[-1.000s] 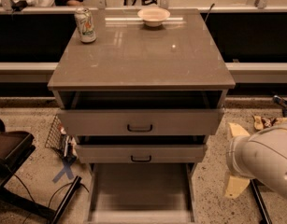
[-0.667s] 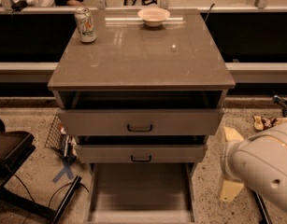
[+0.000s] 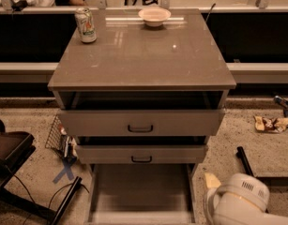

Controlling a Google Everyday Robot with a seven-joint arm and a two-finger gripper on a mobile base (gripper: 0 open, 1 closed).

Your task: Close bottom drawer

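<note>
gripper (image 3: pixel 212 180) low right, mostly hidden behind white arm housing (image 3: pixel 239 203); its grasp cannot be told | bottom drawer (image 3: pixel 141 191) just left of it, pulled out, front mostly cut off at lower edge

- Speckled stone floor (image 3: pixel 237 135), marked with a blue tape X (image 3: pixel 64 172); wrappers (image 3: pixel 273 123) lie at right.
- Glossy brown cabinet surface (image 3: pixel 143 60), with a pale rail (image 3: pixel 21 71) behind.
- Black chair (image 3: pixel 12 153) at left.
- Claw (image 3: pixel 212 180) low right, beside the cabinet.
</note>
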